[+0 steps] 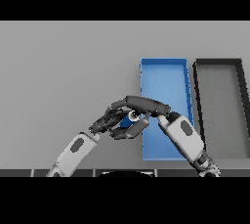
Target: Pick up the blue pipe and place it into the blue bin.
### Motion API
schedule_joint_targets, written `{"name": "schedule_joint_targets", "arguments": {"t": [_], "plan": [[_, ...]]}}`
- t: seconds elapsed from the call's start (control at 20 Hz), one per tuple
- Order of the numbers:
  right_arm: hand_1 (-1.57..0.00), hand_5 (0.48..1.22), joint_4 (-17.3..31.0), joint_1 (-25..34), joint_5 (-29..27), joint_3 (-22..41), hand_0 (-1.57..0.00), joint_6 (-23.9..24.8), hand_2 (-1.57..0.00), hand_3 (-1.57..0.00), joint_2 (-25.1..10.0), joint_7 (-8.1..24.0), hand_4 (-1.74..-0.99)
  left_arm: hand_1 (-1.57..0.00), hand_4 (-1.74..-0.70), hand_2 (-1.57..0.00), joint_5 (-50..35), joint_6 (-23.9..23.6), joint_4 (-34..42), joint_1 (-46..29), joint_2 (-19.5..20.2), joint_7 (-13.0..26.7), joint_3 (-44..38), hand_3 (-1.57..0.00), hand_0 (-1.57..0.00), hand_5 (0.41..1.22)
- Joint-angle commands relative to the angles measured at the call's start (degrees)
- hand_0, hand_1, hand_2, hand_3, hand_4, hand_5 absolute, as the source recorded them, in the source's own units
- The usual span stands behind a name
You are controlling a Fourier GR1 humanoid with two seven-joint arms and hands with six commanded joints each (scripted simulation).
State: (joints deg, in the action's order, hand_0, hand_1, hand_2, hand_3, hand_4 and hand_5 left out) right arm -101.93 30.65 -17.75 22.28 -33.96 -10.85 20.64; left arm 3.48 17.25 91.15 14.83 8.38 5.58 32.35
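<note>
A short blue pipe (129,120) with a pale end shows just left of the blue bin (163,78), near its lower left wall. My right hand (146,105) reaches in from the lower right across the bin's near corner. Its fingers curl over the pipe and its thumb closes beneath it. My left hand (104,123) comes in from the lower left and sits right beside the pipe, fingers relaxed and pointing toward it. Most of the pipe is hidden by the fingers.
A dark grey bin (219,96) stands directly right of the blue bin, their long walls almost touching. The grey table (63,71) stretches away to the left and back.
</note>
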Motion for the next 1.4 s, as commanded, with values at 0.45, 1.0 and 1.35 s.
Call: {"name": "schedule_joint_targets", "arguments": {"t": [0.45, 1.0, 1.35], "plan": [[-1.48, 1.092, 0.86, 1.01, -2.47, 4.67, -1.48, 2.4, -1.48, -1.44, -2.13, -11.25, -1.457, -1.45, -1.71, -1.37, -2.82, 0.47, -0.5, -2.46, -6.23, -2.78, -3.99, -1.44, -1.46, 1.221], [-1.56, 1.21, -0.15, 1.63, -7.82, 7.26, -1.56, 7.19, -1.56, -1.56, -4.73, -9.9, -1.493, -0.28, -1.04, -0.26, 6.45, 4.71, -0.54, -1.49, -1.52, -9.59, -3.87, -0.28, -0.3, 1.02], [-1.57, 1.219, 0.2, 2.46, -6.62, 7.5, -1.57, 7.73, -1.57, -1.57, -4.97, -9.28, -1.493, -0.06, -0.89, -0.05, 6.84, 4.07, -1.11, -1.56, -1.4, -7.36, -4.32, -0.06, -0.06, 0.638]]}}
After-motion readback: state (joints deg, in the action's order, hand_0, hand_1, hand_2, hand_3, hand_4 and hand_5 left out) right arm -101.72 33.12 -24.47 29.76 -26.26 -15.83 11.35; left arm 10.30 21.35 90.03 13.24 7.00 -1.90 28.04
